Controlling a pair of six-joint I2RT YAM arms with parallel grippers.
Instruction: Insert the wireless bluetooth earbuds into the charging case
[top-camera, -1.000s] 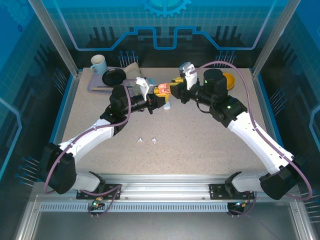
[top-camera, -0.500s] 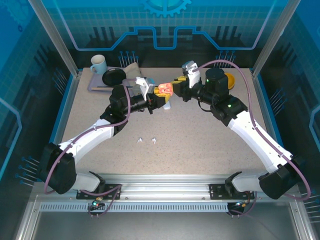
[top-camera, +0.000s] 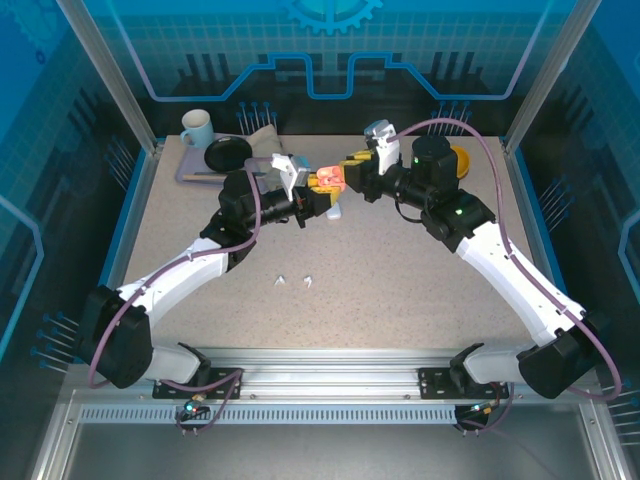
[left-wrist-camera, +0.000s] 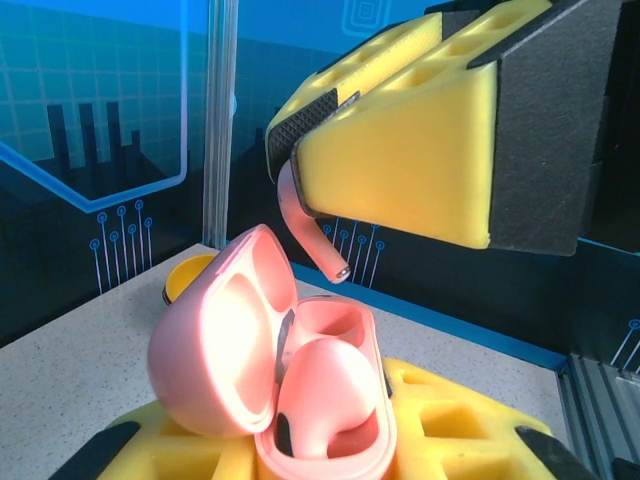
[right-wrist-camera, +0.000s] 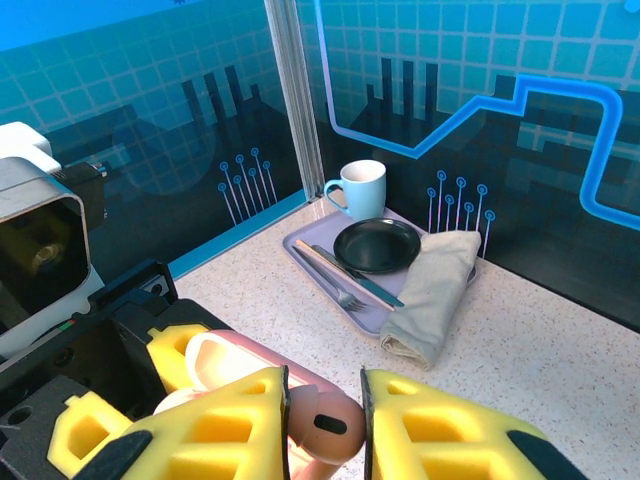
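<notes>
My left gripper is shut on the salmon-pink charging case, held above the table's back middle with its lid open. One pink earbud sits in the case's near socket. Just above the open case, my right gripper is shut on a second pink earbud, whose stem points down toward the far socket without touching it. Two white earbuds lie on the table in front of the arms.
A lilac tray at the back left carries a pale cup, a black plate and cutlery, with a folded napkin beside it. A yellow bowl stands at the back right. Glass walls ring the table.
The right wrist has barely moved, keeping its earbud just above the case. The left arm and the white earbuds have not moved.
</notes>
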